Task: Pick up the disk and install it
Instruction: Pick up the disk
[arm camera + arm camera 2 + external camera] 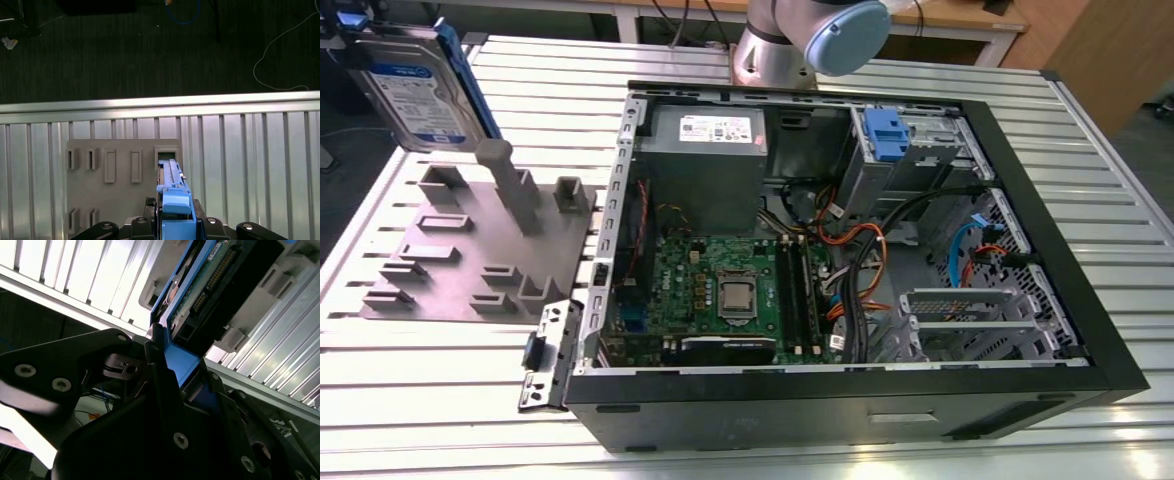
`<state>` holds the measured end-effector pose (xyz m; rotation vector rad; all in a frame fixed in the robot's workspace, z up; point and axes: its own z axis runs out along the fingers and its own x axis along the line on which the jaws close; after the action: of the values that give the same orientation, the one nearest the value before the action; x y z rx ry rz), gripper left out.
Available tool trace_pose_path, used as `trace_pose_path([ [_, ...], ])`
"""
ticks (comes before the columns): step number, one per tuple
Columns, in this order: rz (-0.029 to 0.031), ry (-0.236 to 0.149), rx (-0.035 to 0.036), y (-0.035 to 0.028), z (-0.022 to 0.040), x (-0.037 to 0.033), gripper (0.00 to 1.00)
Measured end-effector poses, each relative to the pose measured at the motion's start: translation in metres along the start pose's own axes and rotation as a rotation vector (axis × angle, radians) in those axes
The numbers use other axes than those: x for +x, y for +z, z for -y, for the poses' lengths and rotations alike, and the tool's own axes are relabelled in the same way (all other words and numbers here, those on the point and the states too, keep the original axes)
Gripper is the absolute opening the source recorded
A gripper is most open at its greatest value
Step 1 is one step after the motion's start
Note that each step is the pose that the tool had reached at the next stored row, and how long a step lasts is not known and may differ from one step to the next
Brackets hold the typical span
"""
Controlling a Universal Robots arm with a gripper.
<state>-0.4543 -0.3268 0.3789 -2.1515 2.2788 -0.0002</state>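
One tool [181, 367] was clamped on the blue end of the disk [416, 85], held upright above the grey fixture plate [467, 250] on the desk [1121, 200].

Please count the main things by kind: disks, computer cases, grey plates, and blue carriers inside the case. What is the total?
1 disk, held in the gripper
1 computer case, open
1 grey plate on the table
1 blue carrier inside the case
Total: 4

Robotics lab, slatted aluminium table [1121, 215], opened computer case [854, 412], grey fixture plate [454, 255]
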Motion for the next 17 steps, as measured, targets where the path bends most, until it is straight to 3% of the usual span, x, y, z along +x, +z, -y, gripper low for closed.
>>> trace_pose_path([
  [17, 0.0, 0.0, 0.0001, -0.0057, 0.0, 0.0, 0.36],
])
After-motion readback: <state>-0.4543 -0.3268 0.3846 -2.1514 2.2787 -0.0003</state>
